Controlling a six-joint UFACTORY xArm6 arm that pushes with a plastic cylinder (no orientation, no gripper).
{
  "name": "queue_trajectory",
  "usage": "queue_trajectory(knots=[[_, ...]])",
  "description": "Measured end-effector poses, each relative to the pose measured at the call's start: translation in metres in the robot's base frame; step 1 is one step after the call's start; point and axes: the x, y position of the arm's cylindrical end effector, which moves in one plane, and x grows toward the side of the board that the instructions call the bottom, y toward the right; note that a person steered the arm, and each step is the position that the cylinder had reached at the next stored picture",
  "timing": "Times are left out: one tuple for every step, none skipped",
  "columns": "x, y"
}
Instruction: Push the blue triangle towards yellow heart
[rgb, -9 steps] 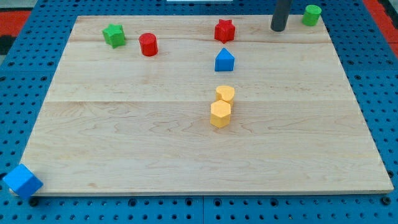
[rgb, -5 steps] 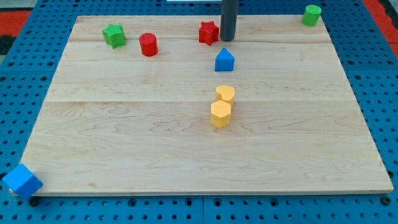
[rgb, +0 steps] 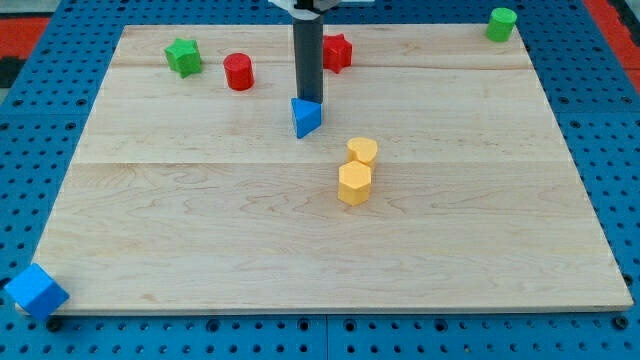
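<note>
The blue triangle (rgb: 307, 118) lies on the wooden board, up and to the left of the yellow heart (rgb: 362, 151). My tip (rgb: 307, 99) stands right at the triangle's top edge, touching it. The yellow heart sits near the board's middle, with a yellow hexagon (rgb: 354, 184) touching it just below. The gap between the triangle and the heart is about one block wide.
A red star (rgb: 337, 52) is just right of the rod near the top edge. A red cylinder (rgb: 238, 72) and a green star (rgb: 183, 56) are at the top left. A green cylinder (rgb: 501, 24) sits on the board at its top right corner. A blue cube (rgb: 36, 291) sits at the bottom left corner.
The rod swept from the top right to the left and down. The red star shifted left. The blue triangle moved left and down and turned.
</note>
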Motion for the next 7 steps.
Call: queue_trajectory(knots=[[-0.002, -0.007], [0.026, -0.027], [0.066, -0.033], [0.106, -0.033], [0.109, -0.023], [0.104, -0.009], [0.099, 0.001]])
